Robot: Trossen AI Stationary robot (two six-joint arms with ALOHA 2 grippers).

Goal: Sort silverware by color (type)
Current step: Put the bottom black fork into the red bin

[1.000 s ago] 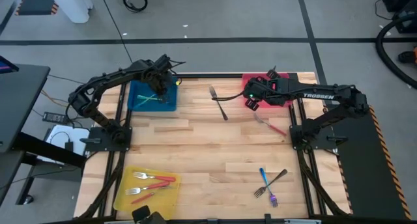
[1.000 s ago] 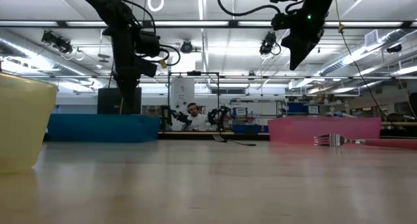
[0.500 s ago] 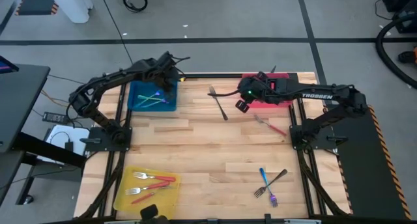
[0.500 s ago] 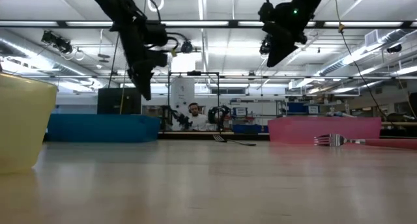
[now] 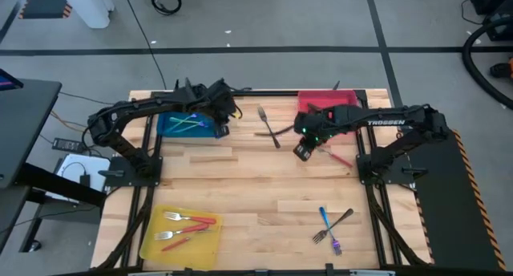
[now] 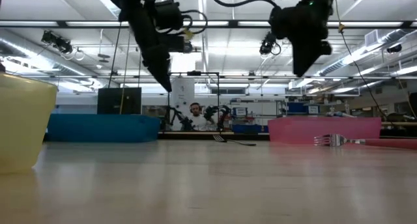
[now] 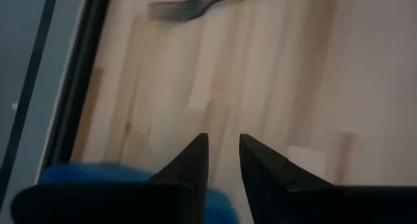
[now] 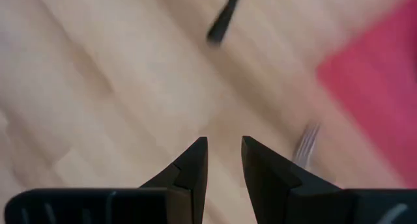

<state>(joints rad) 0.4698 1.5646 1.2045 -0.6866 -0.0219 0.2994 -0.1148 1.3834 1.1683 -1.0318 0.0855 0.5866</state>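
Observation:
My left gripper hangs part open and empty above the right edge of the blue tray, which holds iridescent utensils. My right gripper hovers open and empty over the bare wood. It sits between a dark fork and a red-handled fork lying flat near the red tray. The left wrist view shows a dark fork ahead; the right wrist view shows fork tines close by. Both grippers are raised off the table.
The yellow tray at the near left holds red-handled forks. A blue-and-purple fork and a dark fork lie near the near right edge. Bare wood fills the table's middle. A person shows far beyond the table.
My left gripper has moved from over the blue tray toward the table's right and near edge, reaching the tray's right rim. My right gripper has left the red tray, moving left and then toward the near edge, and now hovers beside the red-handled fork.

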